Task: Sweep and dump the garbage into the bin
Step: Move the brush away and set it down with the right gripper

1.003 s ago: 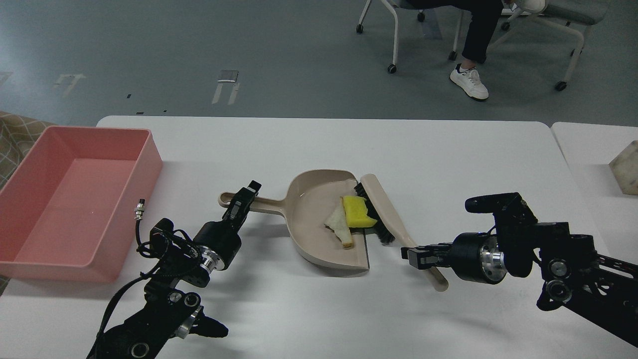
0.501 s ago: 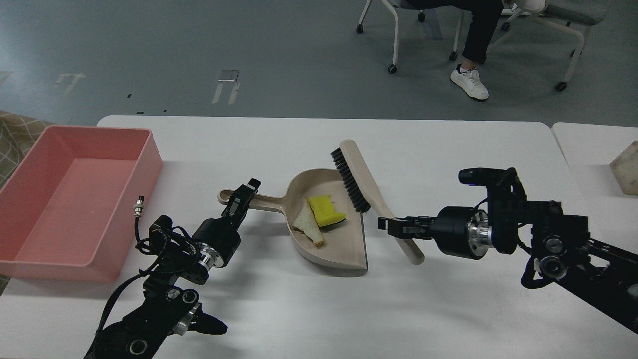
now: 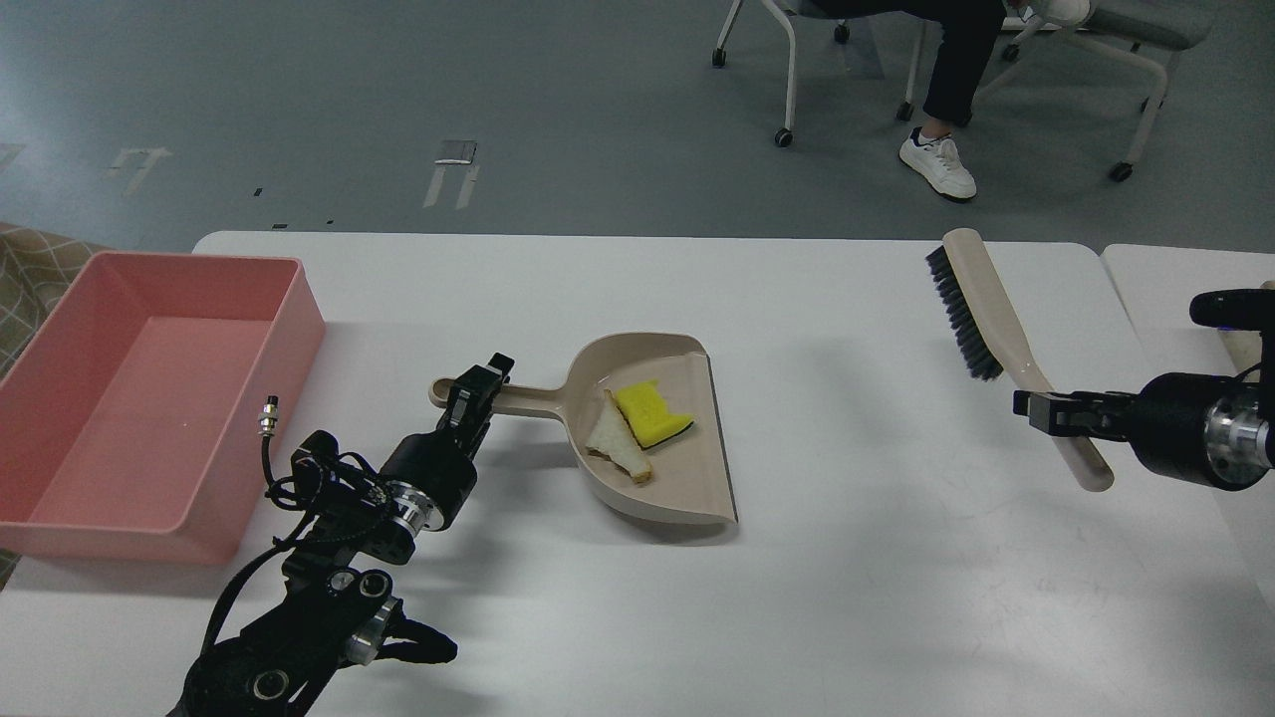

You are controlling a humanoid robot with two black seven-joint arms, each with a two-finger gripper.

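Left tool (image 3: 476, 393) clamped on the long handle of the beige dustpan (image 3: 657, 438), fingers closed around the handle's left end. Dustpan held just off the white desk (image 3: 847, 558), mid-desk, open lip facing right and near. Inside the pan, both scraps of garbage: the yellow sponge piece (image 3: 649, 414) with a dark green edge showing, and just left of it, touching, the off-white crusty strip (image 3: 620, 450). Both sitting toward the pan's middle, clear of the lip.

Over on the right, right tool (image 3: 1036, 410) gripping the beige brush (image 3: 996, 329) low on its handle, the handle's end poking out below and to the right of the fingers. Brush held up off the desk, tilted, black bristles facing left, head pointing toward the far edge. Well apart from the dustpan.

Pink bin (image 3: 299, 329) at the far left of the desk, long side running near to far, well apart from the dustpan; nothing visible inside but bare pink floor.

Beyond the desk, grey floor, a wheeled chair (image 3: 787, 60) and a seated person's leg with a white sneaker (image 3: 938, 164).
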